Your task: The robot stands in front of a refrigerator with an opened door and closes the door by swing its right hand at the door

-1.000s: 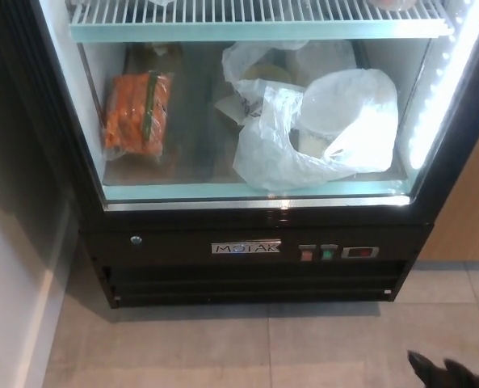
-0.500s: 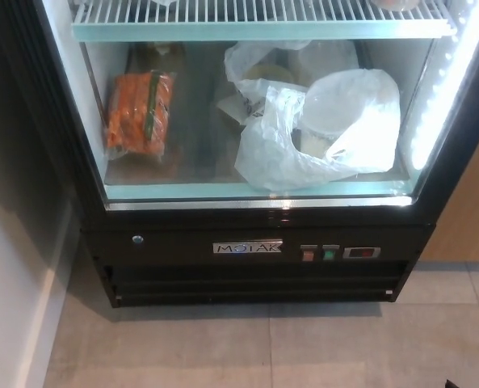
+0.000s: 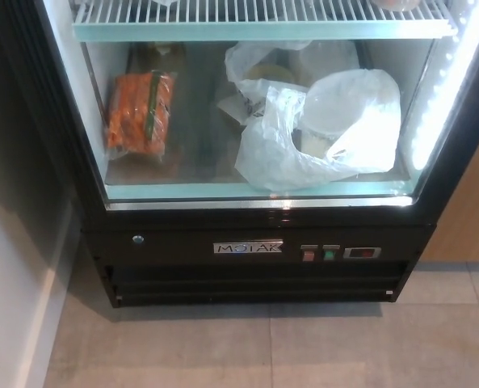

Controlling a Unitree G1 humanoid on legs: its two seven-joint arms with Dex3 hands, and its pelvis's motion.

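below, refrigerator (image 3: 247,246) base edge, tiled floor (image 3: 304,347)

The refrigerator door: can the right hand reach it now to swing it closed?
Probably not yet, as far as this view tells. Neither hand shows, and no open door is visible, only the refrigerator front with its lit bottom shelf.

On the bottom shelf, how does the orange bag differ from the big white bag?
The orange bag lies on the left, small and flat, its orange contents showing. The white bag sits on the right, much bigger, puffed up and crumpled, its contents mostly hidden. Both are plastic and rest on the same bottom shelf of the refrigerator.
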